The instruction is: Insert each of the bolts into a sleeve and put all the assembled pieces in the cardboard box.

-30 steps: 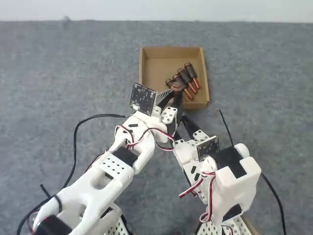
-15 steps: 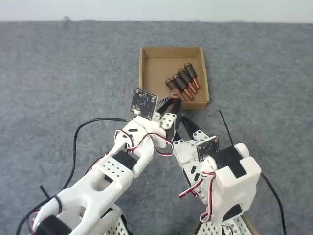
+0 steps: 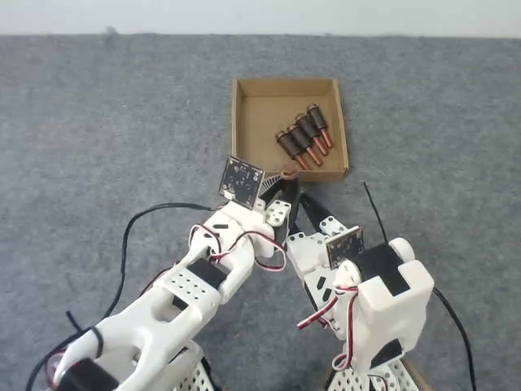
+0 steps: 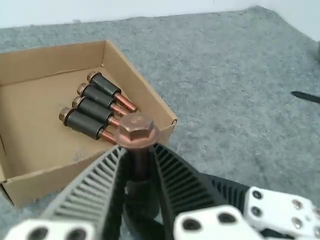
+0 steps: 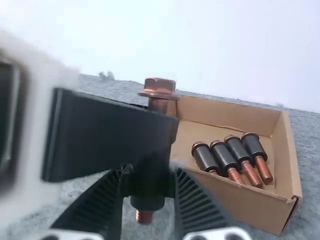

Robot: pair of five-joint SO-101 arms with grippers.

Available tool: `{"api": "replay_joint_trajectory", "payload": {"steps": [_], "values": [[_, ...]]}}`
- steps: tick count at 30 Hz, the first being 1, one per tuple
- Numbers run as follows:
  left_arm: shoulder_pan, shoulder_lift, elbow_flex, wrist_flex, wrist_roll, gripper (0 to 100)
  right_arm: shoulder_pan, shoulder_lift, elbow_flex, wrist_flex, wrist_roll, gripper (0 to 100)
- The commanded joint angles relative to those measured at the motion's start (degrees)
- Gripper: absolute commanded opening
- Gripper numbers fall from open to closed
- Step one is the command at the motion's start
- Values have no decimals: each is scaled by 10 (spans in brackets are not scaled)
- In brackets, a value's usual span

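Most of the bolt (image 4: 135,131) sits hidden inside the sleeve.

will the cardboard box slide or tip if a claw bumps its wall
Probably light: the cardboard box has thin walls. It is low and wide, so tipping seems unlikely. The four assembled pieces and fuzzy grey mat may resist sliding.

A cardboard box (image 3: 259,114) sits far on the grey table (image 3: 98,122), with four sleeved bolts (image 3: 304,135) side by side in its right half. Just near its near wall, the left end effector (image 3: 284,181) and right end effector (image 3: 298,195) meet at a copper bolt head (image 3: 287,173).
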State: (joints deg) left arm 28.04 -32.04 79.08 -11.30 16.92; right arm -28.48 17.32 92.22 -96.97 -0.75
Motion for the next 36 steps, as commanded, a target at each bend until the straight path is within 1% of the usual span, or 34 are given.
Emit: {"api": "replay_joint_trajectory", "payload": {"steps": [1, 6, 11, 13, 19, 31, 36], "values": [[-3, -1, 4, -12, 0, 13, 22, -36, 17, -25, 8, 7], [-4, -2, 4, -11, 1, 17, 22, -36, 17, -25, 8, 7], [-4, 0, 13, -10, 3, 117, 24, -36, 17, -24, 8, 7], [-4, 0, 21, -10, 3, 143, 24, -36, 17, -24, 8, 7], [-6, -3, 29, -10, 2, 129, 24, -36, 17, -23, 8, 7], [-3, -7, 35, -12, 0, 134, 25, -34, 14, -23, 8, 7], [-3, -80, 58, -10, 0, 135, 25, -32, 12, -22, 8, 7]]}}
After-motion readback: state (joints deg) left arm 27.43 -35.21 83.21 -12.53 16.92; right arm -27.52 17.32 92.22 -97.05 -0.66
